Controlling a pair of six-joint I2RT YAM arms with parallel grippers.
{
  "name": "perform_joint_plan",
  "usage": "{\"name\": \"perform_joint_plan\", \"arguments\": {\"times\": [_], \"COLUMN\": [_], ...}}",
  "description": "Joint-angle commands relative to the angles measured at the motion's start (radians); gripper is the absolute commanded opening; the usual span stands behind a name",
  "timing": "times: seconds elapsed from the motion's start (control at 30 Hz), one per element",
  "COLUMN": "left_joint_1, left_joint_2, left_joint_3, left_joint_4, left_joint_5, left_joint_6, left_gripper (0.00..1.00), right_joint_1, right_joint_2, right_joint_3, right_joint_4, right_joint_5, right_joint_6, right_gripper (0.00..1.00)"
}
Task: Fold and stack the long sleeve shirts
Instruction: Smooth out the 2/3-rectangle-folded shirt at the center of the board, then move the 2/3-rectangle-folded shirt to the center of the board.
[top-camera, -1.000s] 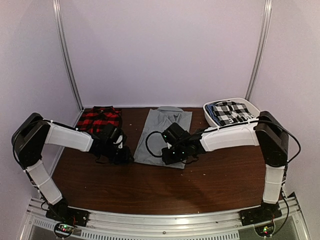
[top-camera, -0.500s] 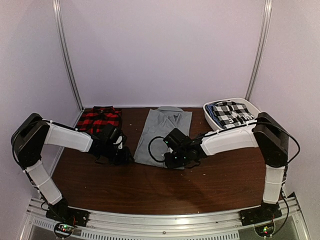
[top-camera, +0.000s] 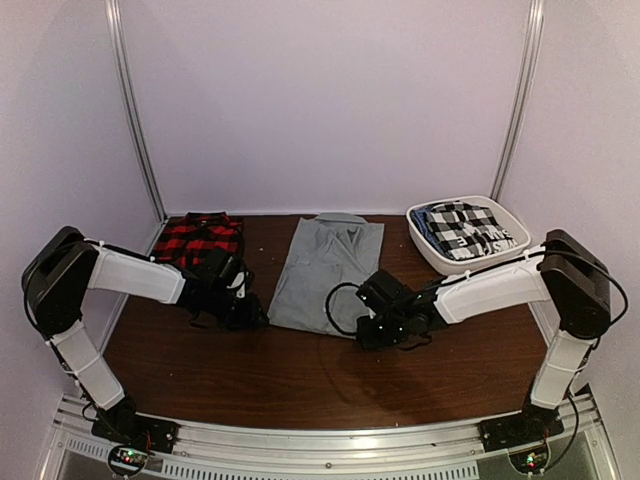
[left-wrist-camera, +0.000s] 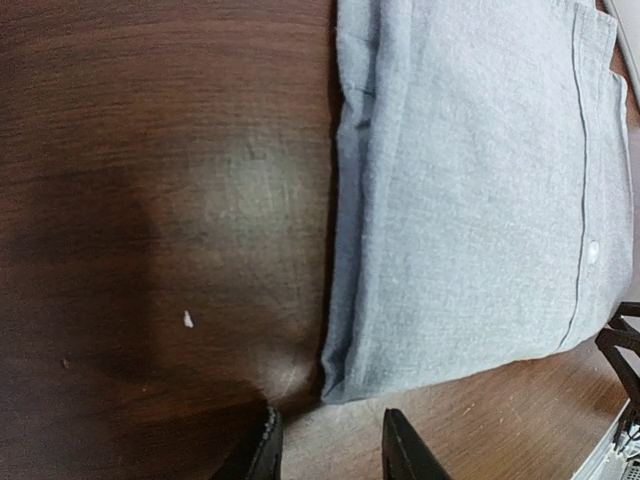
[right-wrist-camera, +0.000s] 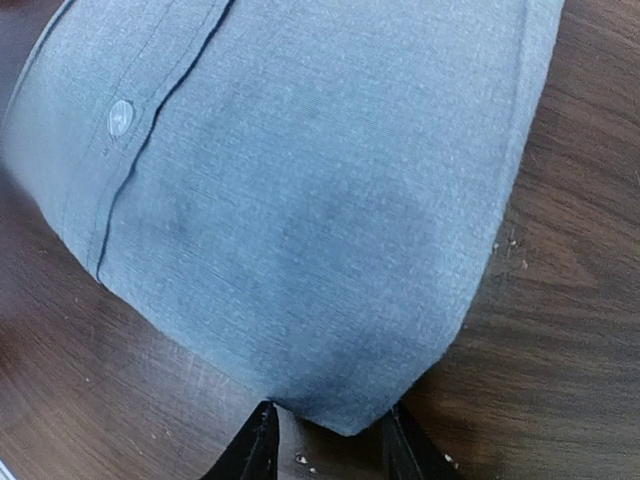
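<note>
The grey shirt (top-camera: 325, 265) lies flat at the middle of the tabletop (top-camera: 300, 385), folded lengthways into a narrow panel. Its collar points to the far edge and its hem to the near edge.

The left fingers (left-wrist-camera: 260, 455) stand moderately apart and empty. Bare wood shows between them, and the hem's left corner lies just beyond their tips. The right fingers (right-wrist-camera: 255, 450) are set equally apart. The hem's right corner reaches in between their tips and rests on the wood, not pinched.

From above, both pairs of fingers are hidden under the black wrists, and the wrist views show only their tips.

The red-and-black plaid shirt (top-camera: 200, 238) sits folded at the far left corner, its near edge covered by the left arm. A white basket (top-camera: 418, 228) at the far right corner holds black-and-white checked cloth (top-camera: 465, 225).

The wood is dark brown with pale crumbs on it. The walls (top-camera: 320, 100) are plain lilac.
</note>
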Motion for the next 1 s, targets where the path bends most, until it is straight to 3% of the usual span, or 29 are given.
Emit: {"name": "perform_joint_plan", "arguments": {"times": [0.0,0.43,0.97], "left_joint_1": [0.002,0.002,-0.007], "left_joint_2": [-0.041,-0.066,0.043], "left_joint_3": [-0.009,0.014,0.082], "left_joint_4": [0.007,-0.004,0.012], "left_joint_5": [0.015,0.010,0.032], "left_joint_6": [0.031,0.066,0.082], "left_gripper": [0.36,0.36,0.36], "right_joint_1": [-0.006,-0.036,-0.041], "right_joint_2": [-0.058,-0.184,-0.128], "right_joint_3": [-0.034,-0.164,-0.172], "right_joint_4": [0.009,0.067,0.159], "right_joint_5": [-0.001,-0.012,-0.080], "right_joint_6": [0.026,0.062,0.080], "right_gripper": [0.36,0.36,0.35]}}
